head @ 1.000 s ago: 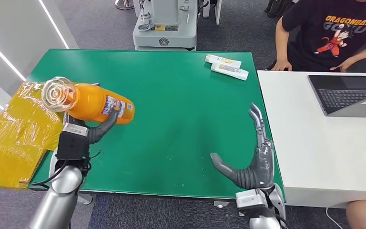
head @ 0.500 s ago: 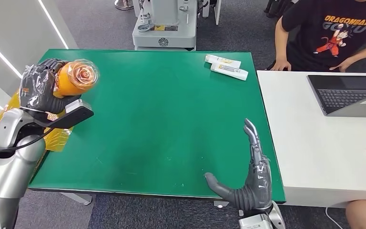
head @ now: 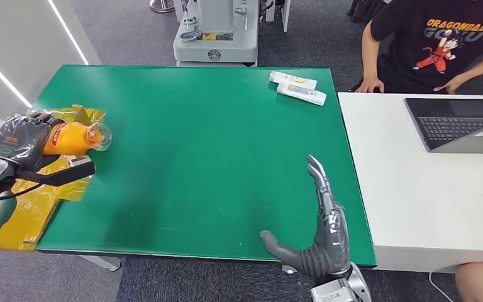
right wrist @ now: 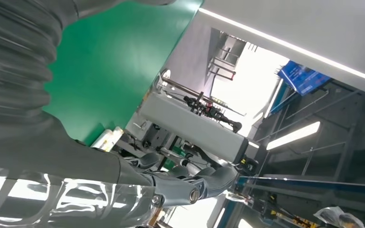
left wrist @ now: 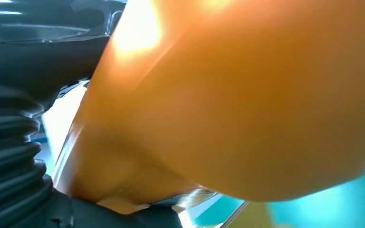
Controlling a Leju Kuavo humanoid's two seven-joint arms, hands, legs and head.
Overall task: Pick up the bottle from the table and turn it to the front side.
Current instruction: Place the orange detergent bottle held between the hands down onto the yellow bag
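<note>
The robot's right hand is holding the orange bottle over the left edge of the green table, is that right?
Not quite: the head view shows the left hand holding the orange bottle there over the green table. The right hand is open and holds nothing.

Two white tubes [head: 297,88] lie at the green table's [head: 214,157] far edge; a laptop [head: 459,124] sits open nearby.

A green table [head: 214,151] stands on grey carpet floor [head: 132,31]. A white desk [head: 415,201] abuts the green table's right edge and carries an open laptop [head: 459,126]. Beyond the green table's far edge stands a grey machine base [head: 216,38]; a white wall panel [head: 19,44] with light strips rises to its left.
</note>
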